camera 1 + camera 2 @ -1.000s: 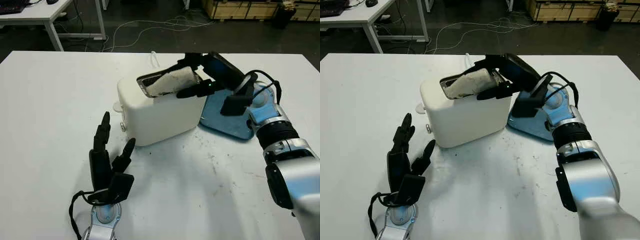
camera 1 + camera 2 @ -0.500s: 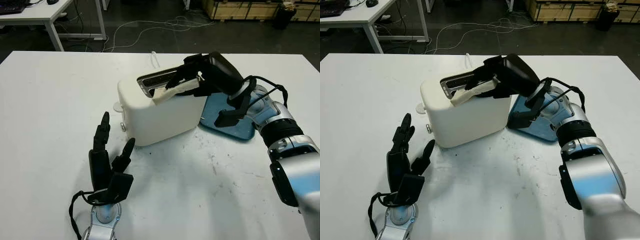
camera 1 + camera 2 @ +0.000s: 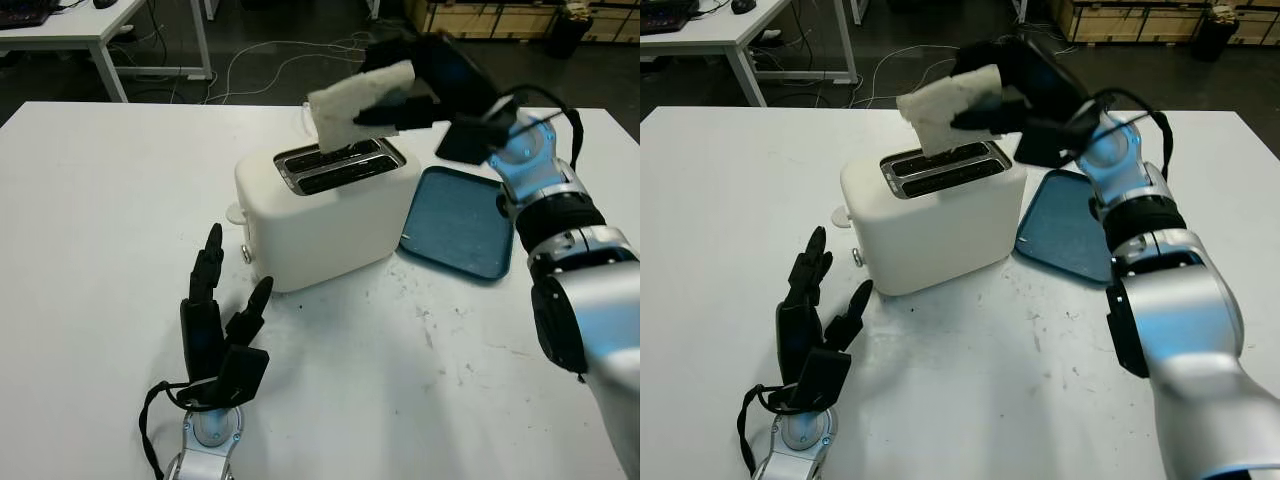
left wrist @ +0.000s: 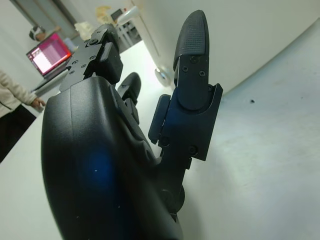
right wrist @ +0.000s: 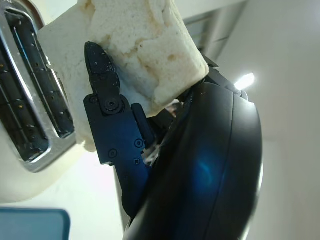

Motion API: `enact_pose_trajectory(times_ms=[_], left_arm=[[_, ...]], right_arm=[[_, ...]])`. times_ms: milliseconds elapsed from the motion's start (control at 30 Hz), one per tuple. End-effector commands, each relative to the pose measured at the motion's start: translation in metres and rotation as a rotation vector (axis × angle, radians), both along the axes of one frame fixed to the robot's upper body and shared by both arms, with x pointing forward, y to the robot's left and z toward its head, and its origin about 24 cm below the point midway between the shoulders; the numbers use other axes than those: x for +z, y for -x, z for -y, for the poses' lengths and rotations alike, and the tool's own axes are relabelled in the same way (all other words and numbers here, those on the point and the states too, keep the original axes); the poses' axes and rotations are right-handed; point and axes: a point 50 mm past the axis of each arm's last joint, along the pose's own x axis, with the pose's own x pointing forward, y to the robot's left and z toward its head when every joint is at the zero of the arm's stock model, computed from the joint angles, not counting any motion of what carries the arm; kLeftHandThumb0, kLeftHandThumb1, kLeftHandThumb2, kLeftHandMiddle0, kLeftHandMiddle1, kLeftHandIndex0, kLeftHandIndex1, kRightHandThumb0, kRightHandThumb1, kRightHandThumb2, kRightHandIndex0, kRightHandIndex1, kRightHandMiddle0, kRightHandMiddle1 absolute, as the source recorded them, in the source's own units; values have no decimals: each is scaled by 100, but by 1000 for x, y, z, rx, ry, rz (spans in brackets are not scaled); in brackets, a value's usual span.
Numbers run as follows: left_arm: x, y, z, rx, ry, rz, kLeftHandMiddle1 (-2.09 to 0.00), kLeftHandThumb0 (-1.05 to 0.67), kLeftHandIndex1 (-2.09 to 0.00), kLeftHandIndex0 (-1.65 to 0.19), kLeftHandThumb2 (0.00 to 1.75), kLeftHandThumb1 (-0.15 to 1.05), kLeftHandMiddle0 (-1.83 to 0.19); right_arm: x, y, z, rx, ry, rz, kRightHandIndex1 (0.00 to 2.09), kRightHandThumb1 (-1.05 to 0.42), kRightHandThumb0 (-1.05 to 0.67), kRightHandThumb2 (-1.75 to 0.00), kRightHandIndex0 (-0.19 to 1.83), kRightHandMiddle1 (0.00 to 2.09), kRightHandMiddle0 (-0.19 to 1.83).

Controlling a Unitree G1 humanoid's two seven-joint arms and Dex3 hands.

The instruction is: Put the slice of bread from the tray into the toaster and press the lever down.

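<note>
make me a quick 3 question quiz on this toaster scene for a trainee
1. True or false: the slice of bread already sits down inside a toaster slot.
2. Which hand holds the bread? A) left hand B) right hand
3. Fill in: the blue tray lies on the table beside the ____.

Key: 1 false, it is held above the slots. 2 B, the right hand; the left hand is open near the toaster's front. 3 toaster.

Desk: white top (image 3: 90, 210), marked with small dark specks near its middle.
Floor: dark (image 3: 300, 75), beyond the desk's far edge.
Cables: pale loops (image 3: 290, 55) lying across the floor.
Second table: white, with angled legs (image 3: 110, 40), at the far left.
Crates: wooden (image 3: 490, 18), along the far right.
Laptop: lit pink screen (image 4: 50, 54), with a person in a pale sleeve (image 4: 15, 95) beside it.
</note>
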Motion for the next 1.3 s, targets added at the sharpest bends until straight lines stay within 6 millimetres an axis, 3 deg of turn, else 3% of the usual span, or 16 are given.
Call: enact_pose_trajectory(times_ms=[0, 133, 267, 400, 533, 700, 1000, 1267], left_arm=[[3, 0, 8, 4, 44, 14, -59, -58, 0, -24, 31, 92, -4], [3, 0, 10, -2, 48, 11, -59, -58, 0, -24, 31, 92, -4], [3, -1, 12, -8, 65, 10, -58, -58, 0, -23, 31, 92, -3], [2, 0, 15, 1, 58, 12, -58, -58, -1, -24, 31, 92, -5], [0, 2, 17, 2, 76, 10, -57, -57, 0, -23, 32, 92, -4], [-2, 5, 18, 11, 82, -2, -56, -58, 0, -24, 33, 92, -4], [-4, 5, 20, 6, 120, -16, -54, -59, 0, -23, 32, 92, -4], [-4, 4, 20, 17, 113, -14, -54, -59, -1, -24, 32, 92, -5]], right_arm=[[28, -3, -3, 5, -2, -21, 157, -92, -39, -17, 117, 139, 102], [55, -5, -7, 8, 115, -101, 171, -92, -31, -22, 110, 158, 96], [76, -3, -14, -31, 306, -101, 174, -92, -41, -16, 106, 172, 91], [97, 3, -23, -56, 508, -35, 175, -92, -50, -9, 107, 172, 91], [107, 13, -33, 33, 640, 7, 175, -92, -42, -5, 106, 174, 87], [119, 21, -48, 35, 851, 57, 175, -90, -47, -2, 106, 175, 88], [115, 32, -66, 113, 995, 150, 175, -87, -34, 0, 106, 172, 86], [105, 32, -74, 149, 1045, 141, 175, -88, -38, -1, 102, 166, 85]])
